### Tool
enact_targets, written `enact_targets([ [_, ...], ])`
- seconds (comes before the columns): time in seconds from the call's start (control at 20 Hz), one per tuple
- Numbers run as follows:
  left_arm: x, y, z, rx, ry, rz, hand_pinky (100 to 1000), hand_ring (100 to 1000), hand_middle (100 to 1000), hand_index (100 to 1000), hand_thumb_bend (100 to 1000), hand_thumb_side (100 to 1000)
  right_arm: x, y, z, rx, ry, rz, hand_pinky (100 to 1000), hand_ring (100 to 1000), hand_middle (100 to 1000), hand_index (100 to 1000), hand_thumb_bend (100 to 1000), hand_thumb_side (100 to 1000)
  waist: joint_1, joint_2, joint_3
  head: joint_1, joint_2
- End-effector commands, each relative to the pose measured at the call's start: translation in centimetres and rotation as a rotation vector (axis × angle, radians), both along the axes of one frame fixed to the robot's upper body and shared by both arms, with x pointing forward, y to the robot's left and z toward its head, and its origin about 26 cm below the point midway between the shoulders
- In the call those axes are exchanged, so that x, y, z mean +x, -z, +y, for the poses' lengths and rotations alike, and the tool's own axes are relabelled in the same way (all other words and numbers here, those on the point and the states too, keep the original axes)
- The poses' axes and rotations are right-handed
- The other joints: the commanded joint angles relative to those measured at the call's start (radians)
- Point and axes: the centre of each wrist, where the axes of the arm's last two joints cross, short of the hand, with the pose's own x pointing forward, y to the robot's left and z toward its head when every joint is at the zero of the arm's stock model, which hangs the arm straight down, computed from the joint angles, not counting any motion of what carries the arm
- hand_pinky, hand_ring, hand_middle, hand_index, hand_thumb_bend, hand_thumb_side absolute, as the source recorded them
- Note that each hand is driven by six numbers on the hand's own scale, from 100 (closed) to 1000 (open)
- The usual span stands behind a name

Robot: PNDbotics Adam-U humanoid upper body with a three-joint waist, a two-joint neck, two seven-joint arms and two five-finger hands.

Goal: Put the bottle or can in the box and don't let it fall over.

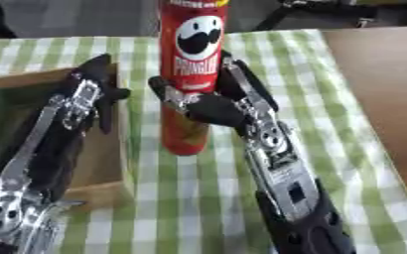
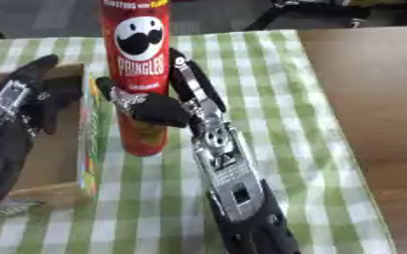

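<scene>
Gripping the upright red can (image 1: 189,74) with your right hand (image 1: 209,105), fingers and thumb wrapped round it, your left hand (image 1: 81,101) hovers over the box (image 1: 107,163), fingers relaxed.

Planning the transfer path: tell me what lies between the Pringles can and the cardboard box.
Only a bare strip of green checked tablecloth separates the Pringles can from the cardboard box, seen best in the left eye view.
</scene>
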Motion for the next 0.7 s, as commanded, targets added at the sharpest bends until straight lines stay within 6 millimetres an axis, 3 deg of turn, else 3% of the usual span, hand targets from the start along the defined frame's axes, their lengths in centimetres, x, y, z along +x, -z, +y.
enact_targets([
  [0.05,-0.4,-0.5,-0.2,0.005,0.02,-0.023,960,802,234,942,100,827,-0.6,-3.0,0.6,0.01,-0.013,-0.107,933,668,752,632,100,260,0.005,-0.025,0.012,-0.002,0.004],
  [0.7,-0.4,0.6,-0.1,0.052,0.048,0.02,952,783,201,903,100,856,-0.9,-4.6,2.5,0.043,-0.054,-0.188,931,622,708,583,100,225,0.006,-0.062,0.0,-0.005,0.029],
])
